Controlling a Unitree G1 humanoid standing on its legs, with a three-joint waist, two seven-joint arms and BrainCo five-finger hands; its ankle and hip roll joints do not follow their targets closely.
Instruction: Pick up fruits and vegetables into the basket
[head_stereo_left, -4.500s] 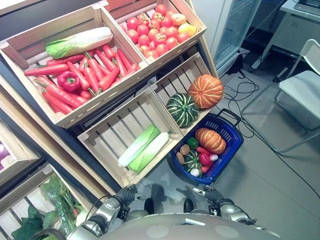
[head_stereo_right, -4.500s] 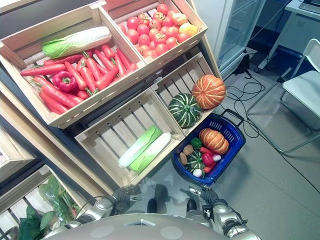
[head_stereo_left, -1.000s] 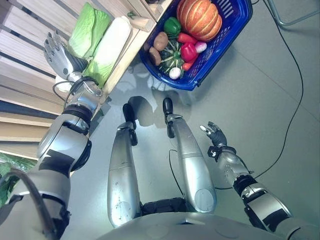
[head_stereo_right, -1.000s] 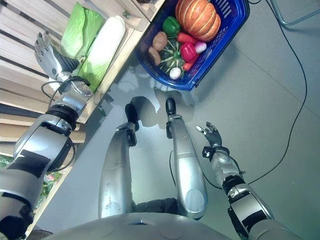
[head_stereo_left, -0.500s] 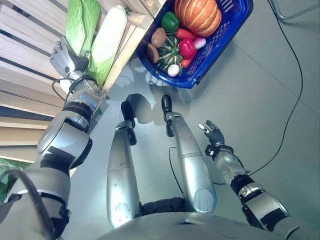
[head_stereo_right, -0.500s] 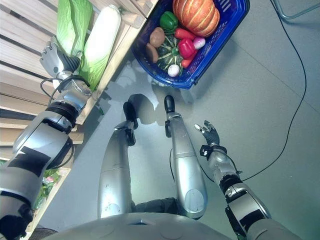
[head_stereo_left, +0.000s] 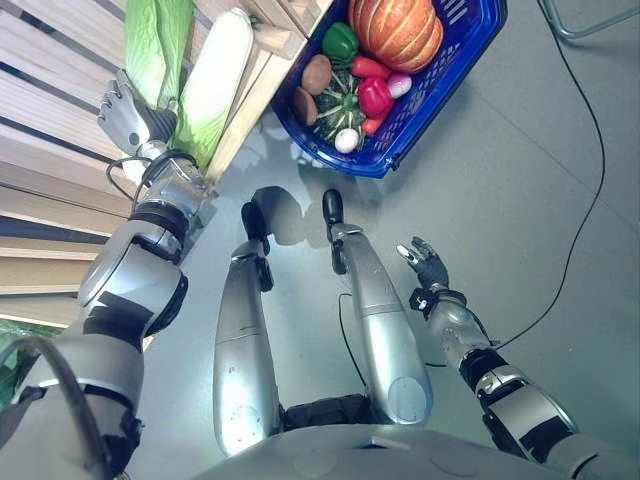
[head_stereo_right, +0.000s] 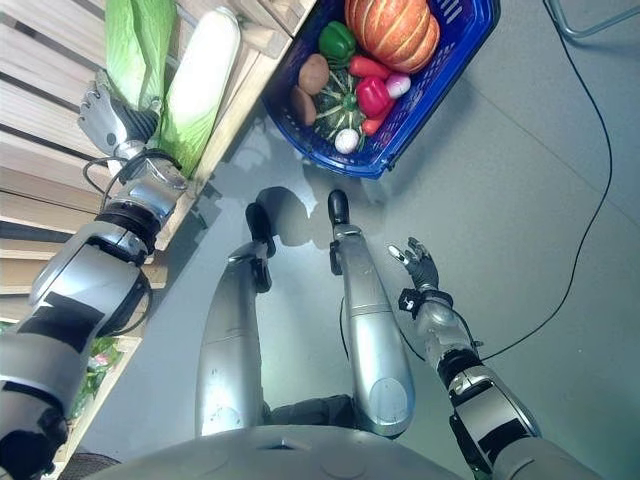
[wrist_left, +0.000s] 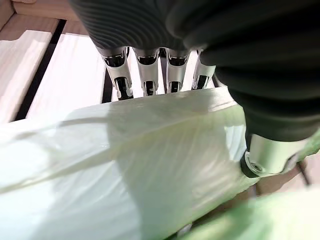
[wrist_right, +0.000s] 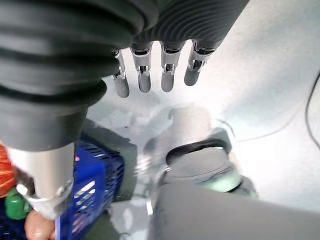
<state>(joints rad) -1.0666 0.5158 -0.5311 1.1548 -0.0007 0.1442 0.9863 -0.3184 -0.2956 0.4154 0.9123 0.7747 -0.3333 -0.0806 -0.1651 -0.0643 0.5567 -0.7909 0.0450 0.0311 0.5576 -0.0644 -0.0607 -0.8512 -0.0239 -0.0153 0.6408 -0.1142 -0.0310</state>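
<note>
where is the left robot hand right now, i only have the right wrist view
observer: The left robot hand is up in the wooden crate, at the lower end of the cabbages.
operator: is it gripping one
observer: Yes. In the left wrist view its fingers are partly curled onto pale cabbage leaves.
operator: whats in the basket
observer: The blue basket holds an orange pumpkin, a green pepper, a red pepper, a potato and a striped green squash, among smaller pieces.
</note>
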